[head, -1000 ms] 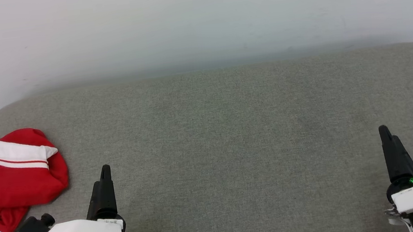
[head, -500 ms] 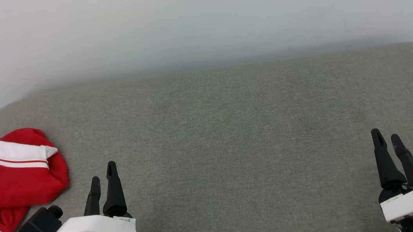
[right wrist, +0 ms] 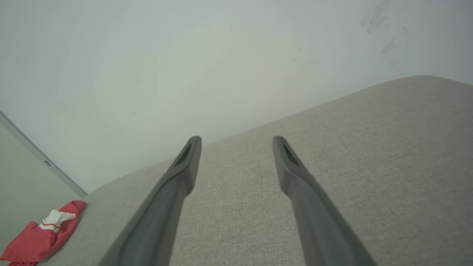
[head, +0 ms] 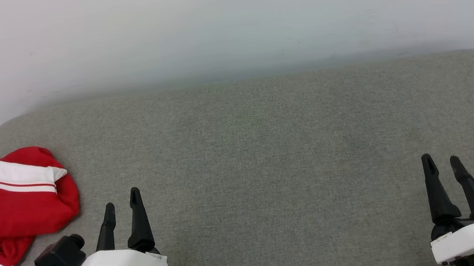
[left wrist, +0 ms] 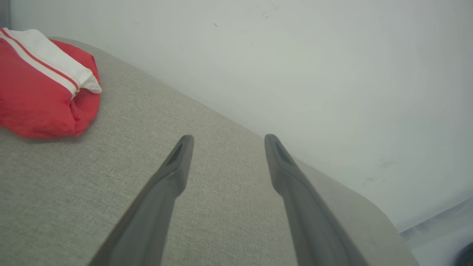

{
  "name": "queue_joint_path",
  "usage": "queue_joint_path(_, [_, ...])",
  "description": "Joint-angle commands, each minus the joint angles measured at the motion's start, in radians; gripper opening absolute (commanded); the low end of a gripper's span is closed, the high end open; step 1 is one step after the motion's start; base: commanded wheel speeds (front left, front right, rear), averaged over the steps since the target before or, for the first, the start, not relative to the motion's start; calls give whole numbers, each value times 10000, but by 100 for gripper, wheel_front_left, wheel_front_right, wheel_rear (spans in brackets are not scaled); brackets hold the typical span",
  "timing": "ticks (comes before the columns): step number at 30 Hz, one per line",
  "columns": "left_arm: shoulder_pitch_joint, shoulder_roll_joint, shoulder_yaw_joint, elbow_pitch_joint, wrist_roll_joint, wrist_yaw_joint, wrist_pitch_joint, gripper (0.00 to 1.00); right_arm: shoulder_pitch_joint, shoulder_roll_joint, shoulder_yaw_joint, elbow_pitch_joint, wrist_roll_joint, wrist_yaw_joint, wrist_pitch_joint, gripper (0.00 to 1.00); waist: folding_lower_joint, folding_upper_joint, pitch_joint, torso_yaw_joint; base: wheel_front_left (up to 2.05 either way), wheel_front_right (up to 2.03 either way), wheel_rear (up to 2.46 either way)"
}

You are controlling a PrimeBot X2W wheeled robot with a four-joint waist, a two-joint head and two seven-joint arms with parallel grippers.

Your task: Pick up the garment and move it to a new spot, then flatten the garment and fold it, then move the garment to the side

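The shirt [head: 14, 201] lies crumpled at the left edge of the grey pad [head: 266, 147], where you seem to have no room to flatten it. Your left gripper [head: 121, 199] stands near it, your right gripper [head: 440, 160] far to the right; both have fingers fully open, holding nothing.

the garment [head: 11, 210] is red, with a white band crossed by thin red stripes; a pale mark at its cut-off left edge may be a badge. the desk [head: 266, 147] is grey woven fabric, the wall [head: 223, 17] off-white. the left gripper [head: 121, 198] and right gripper [head: 440, 158] are black, with white casings.
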Motion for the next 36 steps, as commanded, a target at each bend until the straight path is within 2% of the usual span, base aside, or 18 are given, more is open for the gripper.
queue_joint_path(1, [-32,23,-73,-100,356,57,-110,100,15,0,25,-136,-394,1,-113,100,0,0,2,1,0,0,0])
queue_joint_path(36, [147,31,-647,-244,3766,411,-925,100,389,7,80,-665,-3874,-1,-945,100,0,0,-1,62,0,0,0])
